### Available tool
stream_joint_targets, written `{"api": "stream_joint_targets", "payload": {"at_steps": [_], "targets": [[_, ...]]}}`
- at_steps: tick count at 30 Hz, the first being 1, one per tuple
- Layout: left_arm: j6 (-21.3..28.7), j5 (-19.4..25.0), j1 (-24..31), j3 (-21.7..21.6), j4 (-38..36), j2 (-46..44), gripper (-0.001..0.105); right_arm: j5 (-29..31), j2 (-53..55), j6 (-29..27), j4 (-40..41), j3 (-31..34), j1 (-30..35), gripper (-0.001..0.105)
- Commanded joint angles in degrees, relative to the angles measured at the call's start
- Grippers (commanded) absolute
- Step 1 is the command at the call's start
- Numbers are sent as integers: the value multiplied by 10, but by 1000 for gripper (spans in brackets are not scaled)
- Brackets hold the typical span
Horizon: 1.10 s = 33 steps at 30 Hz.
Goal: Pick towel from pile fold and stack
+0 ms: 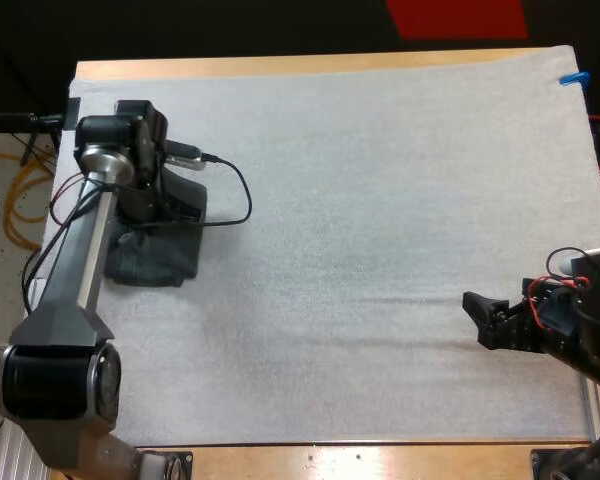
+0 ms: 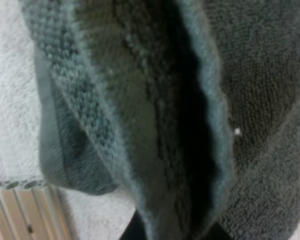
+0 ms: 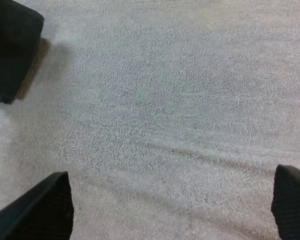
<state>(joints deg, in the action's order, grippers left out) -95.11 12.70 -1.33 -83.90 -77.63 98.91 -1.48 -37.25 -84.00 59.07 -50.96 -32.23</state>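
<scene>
The dark grey-green cloth towel (image 1: pixel 155 258) lies crumpled at the left side of the white soft mat (image 1: pixel 380 200) on the wooden table (image 1: pixel 280 66). My left hand (image 1: pixel 172 205) pinches a fold of it. My right hand (image 1: pixel 485 320) is spread wide over bare mat, well apart from it.

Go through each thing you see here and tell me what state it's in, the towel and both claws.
dark grey-green cloth towel: crumpled on the white mat, one fold pinched.
left claw: shut on the towel's fold.
right claw: open, over bare mat, holding nothing.
</scene>
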Motion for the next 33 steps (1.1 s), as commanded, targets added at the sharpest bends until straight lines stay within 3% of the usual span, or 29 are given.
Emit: {"api": "stream_joint_targets", "payload": {"at_steps": [1,16,18,26,30,33], "targets": [[2,8,5,-3,-2,-9,0,4,1,-7,-2,0,0,78],[16,2,40,-3,56,-7,1,4,1,-7,-2,0,0,78],[15,2,40,-3,56,-7,5,4,1,-7,-2,0,0,78],[15,9,40,-3,56,-7,38,4,1,-7,-2,0,0,78],[15,39,40,-3,56,-7,41,4,1,-7,-2,0,0,78],[20,91,40,-3,56,-7,41,4,1,-7,-2,0,0,78]]}}
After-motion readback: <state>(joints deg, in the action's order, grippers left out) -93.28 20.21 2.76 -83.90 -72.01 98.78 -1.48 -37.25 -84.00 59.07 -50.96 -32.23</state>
